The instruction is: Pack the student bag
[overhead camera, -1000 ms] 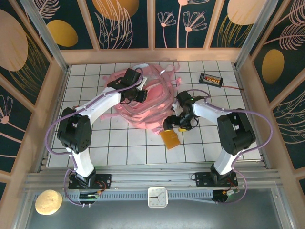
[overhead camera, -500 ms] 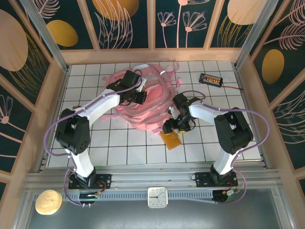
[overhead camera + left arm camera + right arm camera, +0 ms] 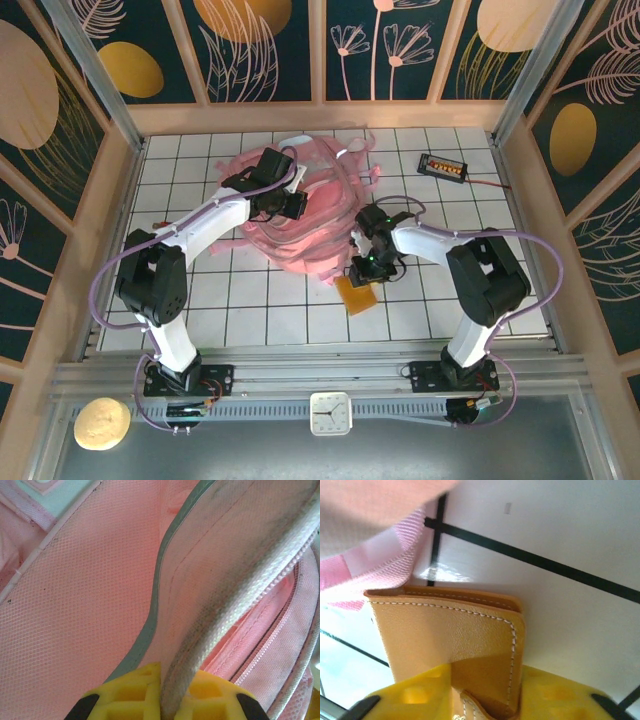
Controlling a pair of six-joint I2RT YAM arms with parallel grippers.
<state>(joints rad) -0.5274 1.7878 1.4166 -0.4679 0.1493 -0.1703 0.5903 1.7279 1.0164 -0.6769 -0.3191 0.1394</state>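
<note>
A robotics lab cell: gridded white table (image 3: pixel 260 320) fenced by aluminium frame (image 3: pixel 100 80) and floral panels (image 3: pixel 265 50).

A fixed camera high over the near edge looks steeply down on the whole tiled worktop (image 3: pixel 260 320). The left wrist camera sits tight against the student bag (image 3: pixel 90 605), the pink mass at upper centre overhead. The right wrist camera looks past its yellow fingers (image 3: pixel 420 695) at a tan wallet (image 3: pixel 450 630) close up, lower centre overhead.

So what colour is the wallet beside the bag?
Tan-orange wallet, pale stitching; clearest in right wrist view.
</note>
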